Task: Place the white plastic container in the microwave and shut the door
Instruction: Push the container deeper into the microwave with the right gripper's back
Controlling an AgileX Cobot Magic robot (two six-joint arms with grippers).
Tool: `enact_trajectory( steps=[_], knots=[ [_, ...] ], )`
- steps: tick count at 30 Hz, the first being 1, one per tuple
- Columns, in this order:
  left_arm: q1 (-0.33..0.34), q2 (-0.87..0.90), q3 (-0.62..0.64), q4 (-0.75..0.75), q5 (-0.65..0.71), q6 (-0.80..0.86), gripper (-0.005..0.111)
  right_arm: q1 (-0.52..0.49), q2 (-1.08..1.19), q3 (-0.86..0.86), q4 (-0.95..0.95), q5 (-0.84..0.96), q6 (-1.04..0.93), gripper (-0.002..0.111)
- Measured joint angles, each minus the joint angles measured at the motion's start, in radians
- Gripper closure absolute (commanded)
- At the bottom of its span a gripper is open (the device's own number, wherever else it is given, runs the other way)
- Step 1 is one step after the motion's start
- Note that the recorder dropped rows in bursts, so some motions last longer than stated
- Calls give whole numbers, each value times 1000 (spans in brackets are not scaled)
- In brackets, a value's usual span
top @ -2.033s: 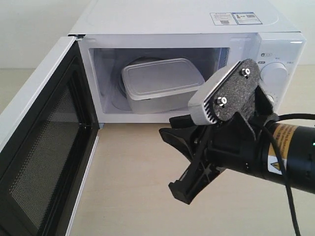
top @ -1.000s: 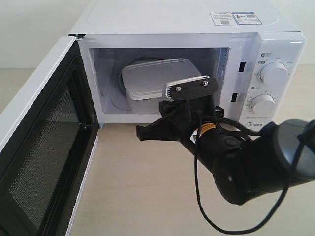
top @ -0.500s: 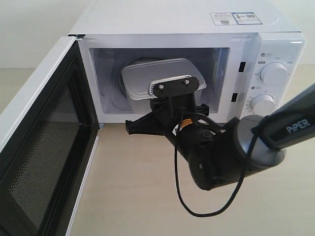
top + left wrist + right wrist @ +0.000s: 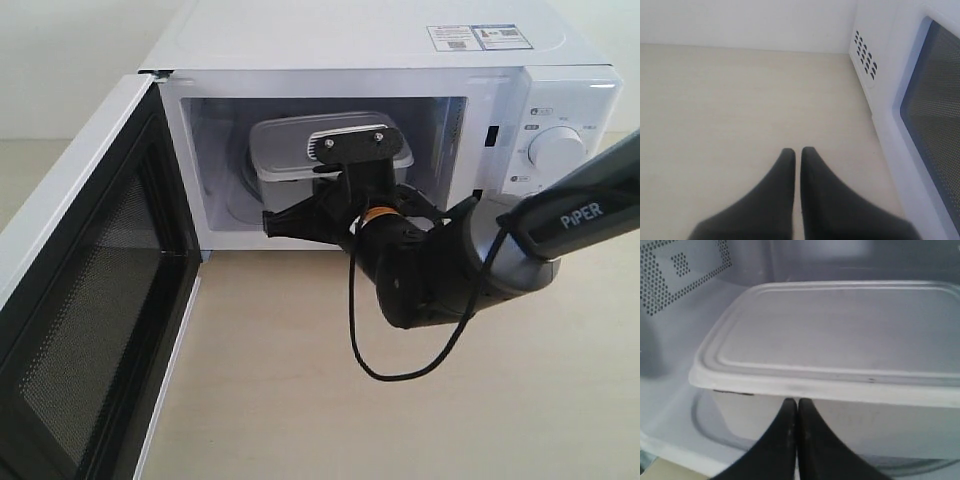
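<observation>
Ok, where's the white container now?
Exterior view, upper centre: the white plastic container sits inside the open microwave, the shut right gripper at its front wall.

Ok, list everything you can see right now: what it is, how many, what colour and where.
microwave: one, white, on the table
door: one, white with dark mesh window, swung open on the left
white plastic container: one, translucent white, inside the microwave
dial: one showing, white, microwave's control panel
stickers: two, white and blue, microwave top
table: one, pale wood, under everything
left gripper: one, black, shut, over the table beside the door
right gripper: one, black, shut, tips at the container's front wall
</observation>
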Motion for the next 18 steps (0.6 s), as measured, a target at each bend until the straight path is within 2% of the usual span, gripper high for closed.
enact_trajectory(
  steps=[18],
  knots=[
    [0, 0, 0, 0, 0, 0, 102, -29, 20, -63, -11, 47, -10, 108]
  ],
)
